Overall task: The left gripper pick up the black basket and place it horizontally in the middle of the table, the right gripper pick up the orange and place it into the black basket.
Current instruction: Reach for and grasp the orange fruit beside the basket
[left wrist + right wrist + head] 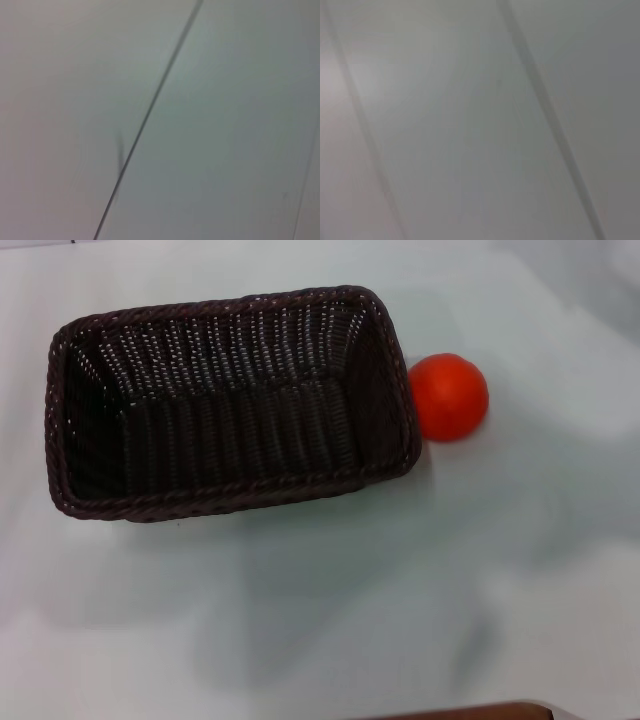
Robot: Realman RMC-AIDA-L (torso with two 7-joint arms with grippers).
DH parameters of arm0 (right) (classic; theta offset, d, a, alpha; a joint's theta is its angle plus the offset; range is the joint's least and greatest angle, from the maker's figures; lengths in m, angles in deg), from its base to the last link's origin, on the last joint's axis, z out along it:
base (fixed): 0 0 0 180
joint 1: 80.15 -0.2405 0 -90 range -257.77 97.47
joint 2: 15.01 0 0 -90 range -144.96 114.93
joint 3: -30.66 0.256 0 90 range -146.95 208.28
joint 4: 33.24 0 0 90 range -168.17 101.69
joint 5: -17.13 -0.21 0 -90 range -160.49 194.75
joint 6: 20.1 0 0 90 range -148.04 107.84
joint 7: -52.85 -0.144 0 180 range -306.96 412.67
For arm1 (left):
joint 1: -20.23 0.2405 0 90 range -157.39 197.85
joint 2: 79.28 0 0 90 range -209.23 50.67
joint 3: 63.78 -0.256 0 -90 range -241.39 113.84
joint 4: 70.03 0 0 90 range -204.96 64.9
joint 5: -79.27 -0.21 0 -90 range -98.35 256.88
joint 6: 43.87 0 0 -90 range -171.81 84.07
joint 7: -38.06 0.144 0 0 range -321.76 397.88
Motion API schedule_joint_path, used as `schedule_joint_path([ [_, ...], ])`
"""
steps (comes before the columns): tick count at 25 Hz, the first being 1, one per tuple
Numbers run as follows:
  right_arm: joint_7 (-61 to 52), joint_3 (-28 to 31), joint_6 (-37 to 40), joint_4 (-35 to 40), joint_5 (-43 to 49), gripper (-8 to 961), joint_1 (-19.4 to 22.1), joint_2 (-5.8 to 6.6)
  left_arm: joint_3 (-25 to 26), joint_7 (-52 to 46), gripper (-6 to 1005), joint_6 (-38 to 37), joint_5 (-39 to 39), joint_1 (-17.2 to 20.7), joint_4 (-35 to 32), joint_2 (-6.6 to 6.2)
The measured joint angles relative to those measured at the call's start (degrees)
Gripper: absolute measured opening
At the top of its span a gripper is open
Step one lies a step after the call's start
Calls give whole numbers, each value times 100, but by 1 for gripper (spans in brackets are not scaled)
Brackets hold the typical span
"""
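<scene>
Bare table [330, 620] fronts you — black basket [70, 455] lies lengthwise, empty, left of centre; orange [448, 397] just beside its right end. Neither of 2 grippers shows; jaws part open.

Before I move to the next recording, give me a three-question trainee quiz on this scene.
1. True or false: the orange lies inside the black basket.
2. Which end of the basket is the orange beside, seen from the head view: A left, B right?
3. Fill in: the basket stands on the pale ____.

Key: 1 false, it sits outside on the tabletop; 2 B; 3 table. Neither end effector is in view.
</scene>
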Motion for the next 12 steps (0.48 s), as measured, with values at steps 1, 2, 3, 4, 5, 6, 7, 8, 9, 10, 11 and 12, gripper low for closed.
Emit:
schedule_joint_path([
  [1,-308,16,38,250,517,572,-15,40,0,571,588,-198,239,-10,227,3],
  [2,-563,33,83,425,927,572,-43,77,-12,1266,588,-461,514,-27,505,13],
  [3,-822,51,171,622,1394,571,-78,114,-21,1729,587,-654,674,-46,700,17],
  [4,-1055,72,289,828,1863,570,-128,145,-25,2039,586,-788,765,-67,847,17],
  [5,-1294,102,462,1023,2345,570,-173,162,-23,2488,585,-962,889,-113,1052,17],
  [6,-1483,127,604,1200,2729,569,-217,172,-22,2533,584,-979,901,-121,1076,18],
  [7,-1700,150,786,1388,3148,569,-273,181,-18,2615,583,-987,929,-152,1126,17],
  [8,-1929,167,988,1522,3581,568,-350,197,-18,2645,583,-987,942,-178,1160,16],
  [9,-2119,192,1182,1626,3967,568,-439,214,-18,2645,582,-987,942,-178,1160,16],
  [10,-2293,238,1398,1684,4360,567,-550,233,-13,2641,581,-949,952,-252,1229,4],
  [11,-2423,301,1613,1710,4720,566,-660,247,-13,2641,581,-937,953,-269,1242,-1],
  [12,-2498,360,1782,1727,4978,566,-752,254,-13,2641,581,-923,955,-281,1254,-4],
])
